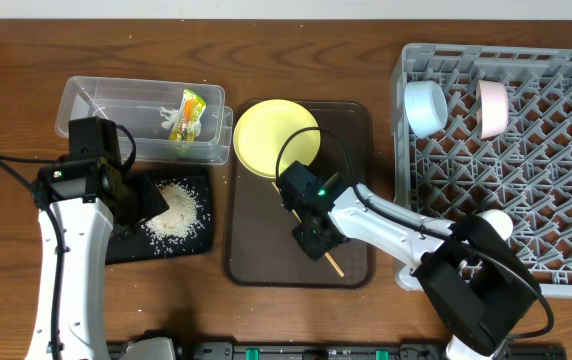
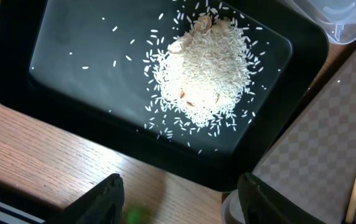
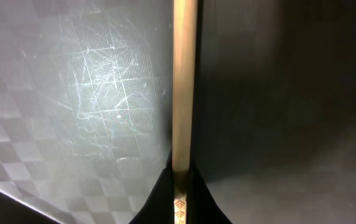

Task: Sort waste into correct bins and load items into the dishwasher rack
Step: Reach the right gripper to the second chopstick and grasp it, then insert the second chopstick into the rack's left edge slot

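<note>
Chopstick (image 3: 185, 87) pinched between right fingers (image 3: 157, 203) (over brown tray (image 3: 103, 93)).

The black tray (image 2: 78, 93) was glossy plastic; the rice (image 2: 206, 68) in it looked matt and grainy; the table (image 2: 35, 162) showed smooth wood grain; the serving tray (image 3: 91, 93) bore a fine checkered, scratched sheen; the chopstick (image 3: 184, 81) was smooth pale wood.

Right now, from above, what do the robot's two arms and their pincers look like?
The left arm and right arm are white links with black joints, thin black cables looping alongside, and a small green light near each wrist. The left gripper and right gripper have black fingers.
</note>
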Controlling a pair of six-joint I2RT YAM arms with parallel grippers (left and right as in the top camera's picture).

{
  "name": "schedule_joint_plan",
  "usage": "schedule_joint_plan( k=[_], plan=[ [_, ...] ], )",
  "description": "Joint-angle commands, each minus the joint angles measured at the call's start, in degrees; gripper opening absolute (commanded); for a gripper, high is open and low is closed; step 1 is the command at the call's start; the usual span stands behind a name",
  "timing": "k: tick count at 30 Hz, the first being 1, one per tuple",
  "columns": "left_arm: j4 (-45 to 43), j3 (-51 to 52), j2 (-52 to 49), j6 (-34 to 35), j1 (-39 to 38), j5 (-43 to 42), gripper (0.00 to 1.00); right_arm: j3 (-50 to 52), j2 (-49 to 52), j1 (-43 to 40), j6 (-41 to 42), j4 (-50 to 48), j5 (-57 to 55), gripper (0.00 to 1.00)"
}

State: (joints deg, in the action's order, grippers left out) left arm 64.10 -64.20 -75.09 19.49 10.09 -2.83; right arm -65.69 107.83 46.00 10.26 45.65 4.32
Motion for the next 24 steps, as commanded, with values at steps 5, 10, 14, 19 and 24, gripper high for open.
schedule_joint_plan(
  k=[5, 10, 14, 19, 24],
  plan=[
    [0.15, 0.22, 0.72, 0.55, 0.24, 0.28, 0.62, -1.09, -1.31, 0.42, 0.35, 5.27, 2.19, 0.01],
    [0.15, 0.22, 0.72, 0.55, 0.24, 0.28, 0.62, -1.86, -9.33, -1.25, -0.07, 9.27, 1.64, 0.01],
    [0.13, 0.22, 0.72, 0.55, 0.24, 0.28, 0.62, -1.86, -17.81, -4.63, -0.02, 10.34, -0.46, 0.01],
    [0.15, 0.22, 0.72, 0.55, 0.24, 0.28, 0.62, -1.84, -27.43, -12.28, 2.60, 11.93, -6.60, 0.01],
    [0.15, 0.22, 0.72, 0.55, 0.24, 0.28, 0.62, -1.84, -31.67, -21.55, 3.43, 14.93, -8.81, 0.01]
  ],
)
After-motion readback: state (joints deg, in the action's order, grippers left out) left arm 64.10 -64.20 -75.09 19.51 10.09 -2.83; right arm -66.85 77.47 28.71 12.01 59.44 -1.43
